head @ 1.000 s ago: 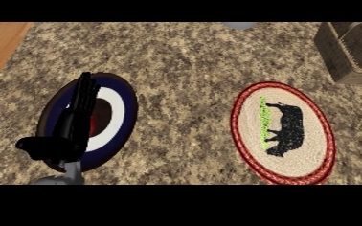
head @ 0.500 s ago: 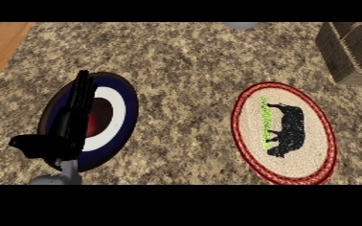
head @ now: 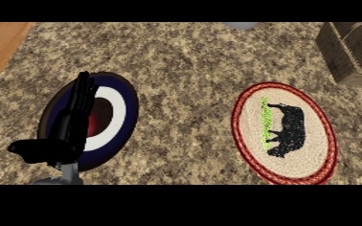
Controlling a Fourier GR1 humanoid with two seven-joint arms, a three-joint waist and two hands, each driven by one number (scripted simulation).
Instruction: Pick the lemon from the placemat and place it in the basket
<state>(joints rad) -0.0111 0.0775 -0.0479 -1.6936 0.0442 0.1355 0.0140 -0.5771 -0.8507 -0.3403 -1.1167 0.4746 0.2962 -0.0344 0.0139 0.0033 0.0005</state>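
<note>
Left hand [head: 71,124], fingers straight and empty, resting above round navy, white and maroon plate [head: 113,119]. Far right of it: oval red-rimmed woven placemat [head: 283,129], no lemon visible there. Beyond, brown wicker basket [head: 343,52]. Best to locate lemon before reaching.

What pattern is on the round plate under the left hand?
The plate has concentric rings: navy outside, white, then dark red centre; seen in the head view.
</note>
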